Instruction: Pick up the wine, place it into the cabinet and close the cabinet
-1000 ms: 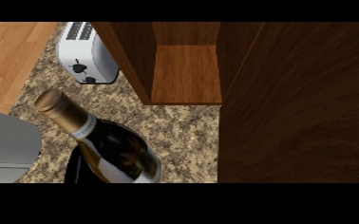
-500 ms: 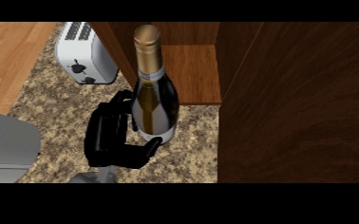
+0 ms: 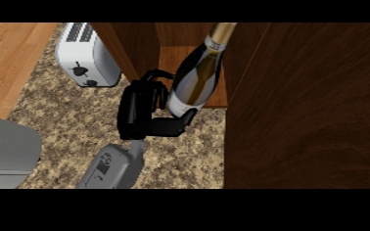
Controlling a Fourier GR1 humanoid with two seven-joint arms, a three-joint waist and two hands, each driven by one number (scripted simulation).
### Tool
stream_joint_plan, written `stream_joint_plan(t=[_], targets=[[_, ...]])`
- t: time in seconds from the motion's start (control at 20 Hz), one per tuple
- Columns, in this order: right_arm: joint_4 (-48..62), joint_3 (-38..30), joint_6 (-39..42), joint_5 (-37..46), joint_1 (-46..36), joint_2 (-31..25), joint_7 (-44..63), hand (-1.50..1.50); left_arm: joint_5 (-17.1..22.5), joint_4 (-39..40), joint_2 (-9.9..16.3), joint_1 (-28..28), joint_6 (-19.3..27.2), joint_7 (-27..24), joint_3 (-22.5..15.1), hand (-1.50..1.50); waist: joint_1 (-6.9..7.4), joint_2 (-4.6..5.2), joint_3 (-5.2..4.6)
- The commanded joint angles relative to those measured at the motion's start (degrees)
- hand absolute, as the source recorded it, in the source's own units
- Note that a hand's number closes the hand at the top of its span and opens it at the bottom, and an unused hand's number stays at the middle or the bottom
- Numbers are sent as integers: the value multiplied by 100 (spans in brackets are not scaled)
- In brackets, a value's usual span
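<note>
Wine (image 3: 194, 76) is gripped low on its body by the left hand (image 3: 145, 110), fingers and thumb curled round it. It is tilted, neck leading over the cabinet (image 3: 192, 58) shelf, seemingly so it clears the open door (image 3: 296, 103). A toaster (image 3: 88, 54) stands at the counter's (image 3: 65, 112) back left. No right hand is seen.

wine bottle (image 3: 194, 80): glossy glass | cabinet (image 3: 296, 107): dark wood | counter (image 3: 65, 103): speckled stone | toaster (image 3: 88, 54): smooth white
</note>
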Motion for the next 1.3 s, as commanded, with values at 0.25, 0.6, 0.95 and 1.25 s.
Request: stream_joint_plan(t=[0.25, 0.6, 0.95, 1.25], targets=[[-167, -14, 12, -11, 44, -47, 152, -150, 396, 930, -1, -327, 394, -461, -349, 150, 18, -3, -1], [-46, -149, 98, -168, 27, -61, -10, -150, 1113, 2056, -1, -718, 728, -1331, -659, 150, -2, 0, -1], [40, -238, -21, -296, -378, -230, 376, -150, 1958, 3166, -1, -1159, 686, -1978, -889, 150, -34, 11, -3], [103, -25, 136, 1, 79, 42, -182, -150, 2362, 3640, -1, -1160, 204, -2439, -688, 150, -15, 6, -2]])
